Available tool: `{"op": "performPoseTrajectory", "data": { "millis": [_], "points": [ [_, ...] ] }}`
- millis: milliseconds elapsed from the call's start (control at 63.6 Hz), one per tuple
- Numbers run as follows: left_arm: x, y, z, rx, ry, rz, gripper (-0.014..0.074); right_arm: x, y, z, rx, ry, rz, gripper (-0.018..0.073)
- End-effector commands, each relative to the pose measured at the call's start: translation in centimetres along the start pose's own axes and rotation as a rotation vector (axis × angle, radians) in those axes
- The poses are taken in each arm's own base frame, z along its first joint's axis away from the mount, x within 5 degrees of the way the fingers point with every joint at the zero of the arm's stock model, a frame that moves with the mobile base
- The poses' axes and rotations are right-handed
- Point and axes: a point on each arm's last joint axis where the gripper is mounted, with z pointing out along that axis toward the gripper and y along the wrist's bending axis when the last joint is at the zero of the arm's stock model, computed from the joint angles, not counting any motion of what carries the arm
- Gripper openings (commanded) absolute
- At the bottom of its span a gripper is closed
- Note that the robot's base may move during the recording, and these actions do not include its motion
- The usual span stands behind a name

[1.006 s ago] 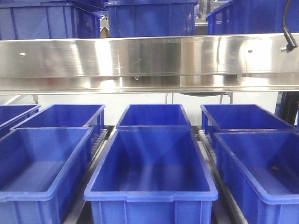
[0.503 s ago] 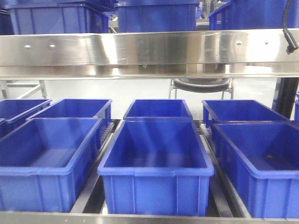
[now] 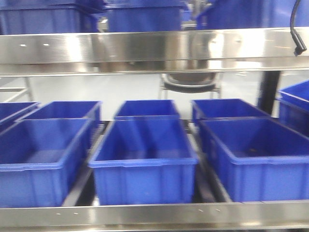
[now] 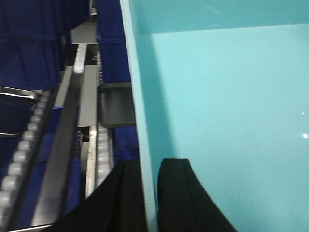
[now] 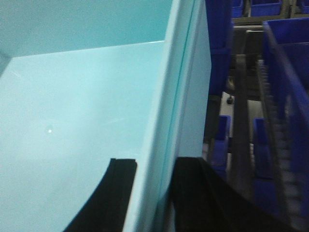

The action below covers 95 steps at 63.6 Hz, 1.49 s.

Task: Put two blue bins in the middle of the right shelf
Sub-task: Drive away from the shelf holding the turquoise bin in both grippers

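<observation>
Front-facing view: bins (image 3: 144, 157) crowd shelf (image 3: 154, 215) | left hand (image 4: 147, 164), right hand (image 5: 157, 162) clamp held bin (image 4: 231, 121)

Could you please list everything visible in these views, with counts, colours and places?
middle-shelf bins: eight, blue; three in front, four behind, one at the far right edge
upper-shelf bins: at least three, blue, blurred
shelf beams: two, steel, above and below the middle row
chair: one, dark, behind the shelf
cable: one, black, top right
rollers: grey, track beside bins
held bin: apparently one, looks pale turquoise in the wrist views
left claw: black, clamping its wall
right claw: black, clamping its wall
</observation>
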Motion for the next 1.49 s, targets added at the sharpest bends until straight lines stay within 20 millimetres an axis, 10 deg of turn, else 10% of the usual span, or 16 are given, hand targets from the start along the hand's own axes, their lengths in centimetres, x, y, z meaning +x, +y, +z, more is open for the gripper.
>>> {"op": "performPoseTrajectory", "data": {
  "millis": [0,1478],
  "points": [
    [-1.41,-0.72,-1.19,0.051,-0.104,-0.030,-0.0111,-2.23,1.05,-1.41,-0.052,-0.166,0.028,-0.0153],
    [-1.43,-0.72,-1.19,0.051,-0.107,-0.030,-0.0111,-2.23,1.05,-1.41,-0.052,-0.166,0.028,-0.0153]
  ]
}}
